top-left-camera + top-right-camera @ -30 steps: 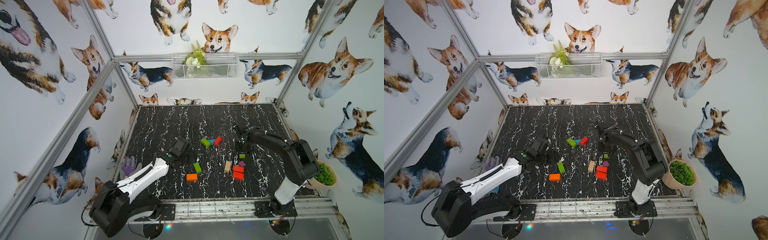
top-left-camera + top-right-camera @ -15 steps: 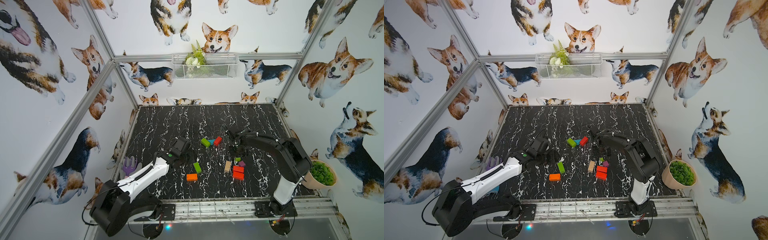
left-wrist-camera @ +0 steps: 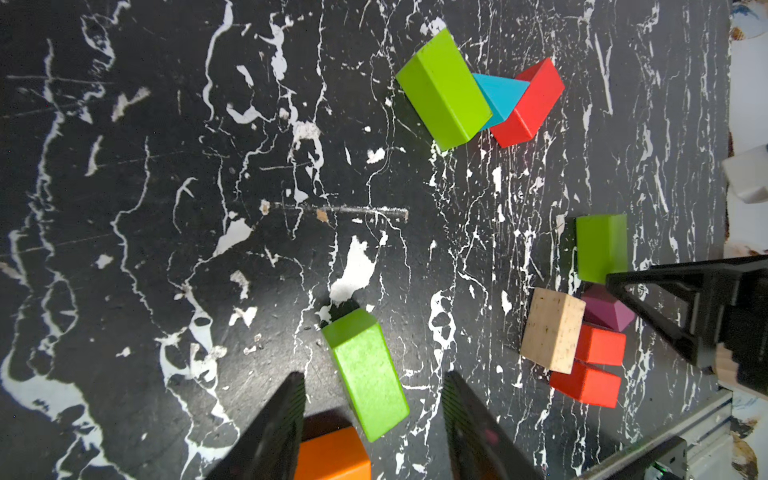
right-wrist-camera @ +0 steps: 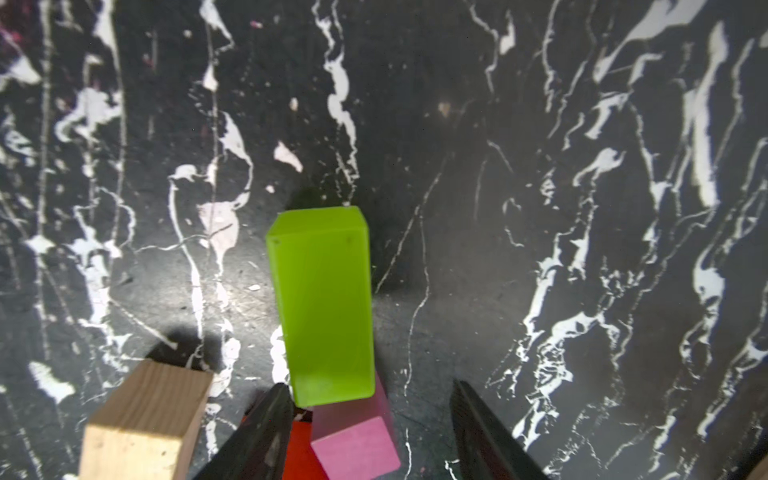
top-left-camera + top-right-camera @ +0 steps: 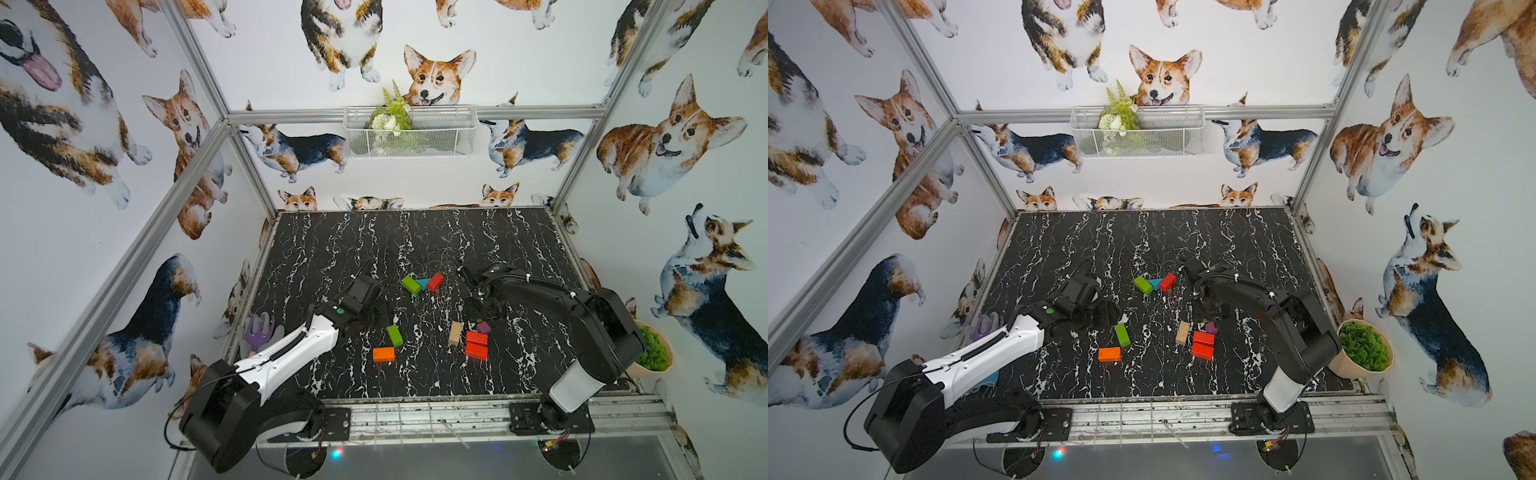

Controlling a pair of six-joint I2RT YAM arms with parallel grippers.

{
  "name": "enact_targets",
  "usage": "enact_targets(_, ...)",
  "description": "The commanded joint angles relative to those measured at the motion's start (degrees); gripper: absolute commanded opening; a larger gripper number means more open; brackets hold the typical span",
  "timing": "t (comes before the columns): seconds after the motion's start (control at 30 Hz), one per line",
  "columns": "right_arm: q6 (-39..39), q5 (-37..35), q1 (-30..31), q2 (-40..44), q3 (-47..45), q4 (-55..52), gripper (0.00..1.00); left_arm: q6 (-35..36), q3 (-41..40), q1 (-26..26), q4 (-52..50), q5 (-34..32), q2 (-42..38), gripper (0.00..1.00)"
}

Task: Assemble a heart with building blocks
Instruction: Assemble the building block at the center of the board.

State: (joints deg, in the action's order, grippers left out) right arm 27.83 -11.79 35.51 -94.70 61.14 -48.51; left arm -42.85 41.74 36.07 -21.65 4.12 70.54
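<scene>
Far left, off the edge of the black marbled table, a purple hand rake lies by the wall. The left gripper hangs over the table's near-left part, jaws standing apart and holding nothing; in the left wrist view a green bar lies flat between its two fingers with a gap at each side, and an orange bar sits just beside that bar's near end. The building blocks are spread in loose groups about the middle of the table. Further back a second green bar, the teal triangle and a red bar touch, the triangle wedged between the two. To the right a plain-wood bar lies just beside two red bars set side by side, the purple cube close behind them. A short green block is right at the cube; whether it stands or leans I can't make out. The right gripper hovers just above this cluster, jaws apart and empty. A potted plant stands past the right edge
</scene>
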Motion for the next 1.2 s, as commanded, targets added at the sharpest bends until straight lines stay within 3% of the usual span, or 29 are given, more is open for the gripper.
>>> enact_targets(0.0, 2.20, -2.12, 0.05, -0.78, 0.73, -2.72, 0.59, -0.30, 0.26, -0.04, 0.57, -0.24, 0.29, 0.56)
enact_targets(0.27, 3.17, -4.40, -1.42, -3.63, 2.02, -3.43, 0.53, -0.37, -0.52, -0.04, 0.54, -0.34, -0.48, 0.56)
enact_targets(0.47, 0.21, 0.48, -3.16, -5.45, 3.98, 0.51, 0.53, -0.76, -1.79, -0.04, 0.98, -0.30, -0.67, 0.56)
enact_targets(0.67, -2.08, 3.66, -3.21, -8.77, 6.23, 1.58, 0.62, -0.83, -1.88, -0.04, 0.91, -0.45, -1.02, 0.56)
enact_targets(0.77, -2.08, 4.41, -3.50, -9.96, 6.55, 2.18, 0.62, -0.74, -1.58, -0.04, 0.83, -0.60, -0.72, 0.56)
enact_targets(1.17, -0.04, 5.51, -4.09, -13.98, 11.10, 2.79, 0.48, -0.13, -0.52, -0.04, 0.82, -0.51, 0.38, 0.56)
